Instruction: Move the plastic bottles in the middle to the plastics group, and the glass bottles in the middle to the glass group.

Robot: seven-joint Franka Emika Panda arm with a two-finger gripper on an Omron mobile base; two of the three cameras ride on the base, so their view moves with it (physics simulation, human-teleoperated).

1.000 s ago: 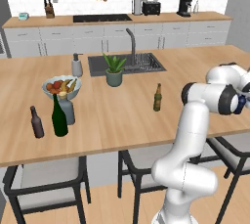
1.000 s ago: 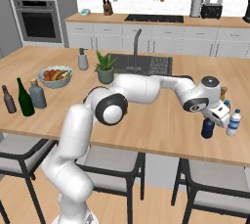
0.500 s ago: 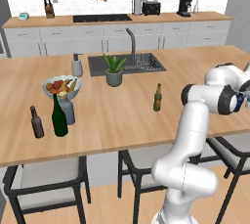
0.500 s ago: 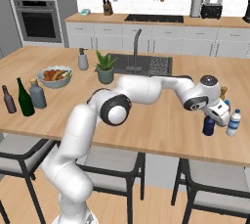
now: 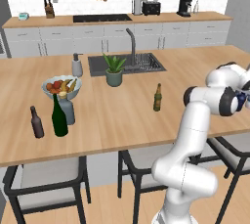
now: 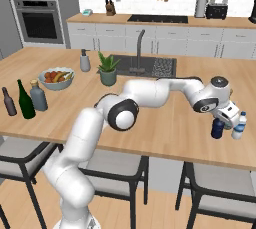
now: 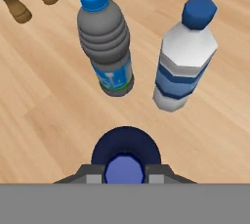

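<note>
Navy-blue bottle [image 7: 125, 150] stands upright on the desk [image 6: 165, 128] at its right end, directly under the gripper [image 7: 125, 173], whose fingertips flank the cap; whether they clamp it cannot be told. Just beyond stand a grey bottle with a blue cap [image 7: 106, 47] and the light blue water bottle [image 7: 185, 59]. Well apart, the amber beer bottle [image 5: 157, 98] stands mid-desk, and the green wine bottle [image 5: 59, 117] stands at the left beside the brown bottle [image 5: 36, 123] and flask [image 5: 67, 109].

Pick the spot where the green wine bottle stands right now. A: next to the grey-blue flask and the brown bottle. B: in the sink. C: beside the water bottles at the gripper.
A: the green wine bottle stands between the brown bottle and the grey-blue flask.
</note>
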